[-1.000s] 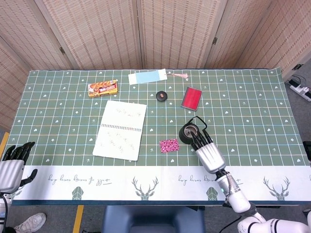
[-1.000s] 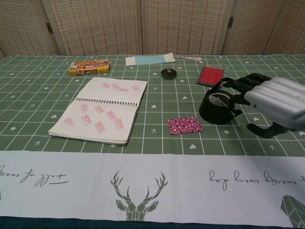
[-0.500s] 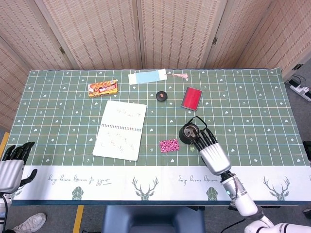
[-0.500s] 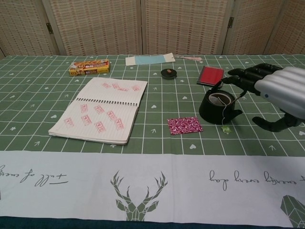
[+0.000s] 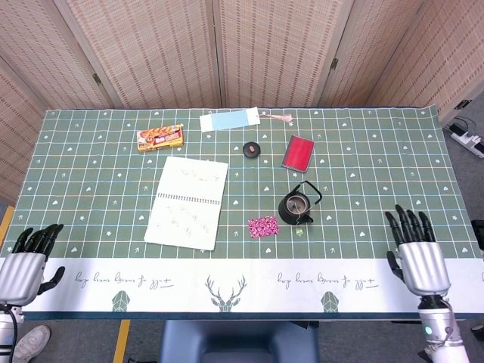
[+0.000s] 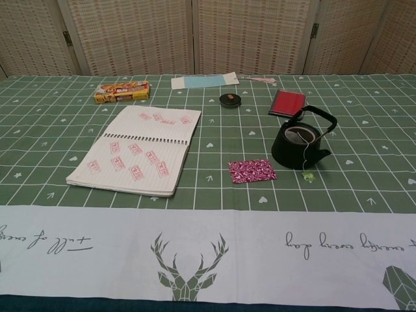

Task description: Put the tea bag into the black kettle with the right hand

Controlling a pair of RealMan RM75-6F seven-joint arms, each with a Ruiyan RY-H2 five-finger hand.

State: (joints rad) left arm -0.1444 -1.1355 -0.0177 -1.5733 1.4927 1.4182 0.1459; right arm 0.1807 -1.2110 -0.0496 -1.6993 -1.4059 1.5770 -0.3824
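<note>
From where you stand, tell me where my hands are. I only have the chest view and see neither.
Observer: The right hand hangs open at the near right edge of the table, well clear of the kettle.
Operator: Give me the left one.
Observer: The left hand is open too, off the near left corner.
Operator: Check the kettle from above.
Observer: Its mouth is open, lid off; the tea bag's green tag lies on the cloth beside it.

Kettle (image 6: 301, 145) right of pouch (image 6: 251, 171), notebook (image 6: 138, 149) further left, tea bag (image 6: 298, 134) seemingly inside kettle
</note>
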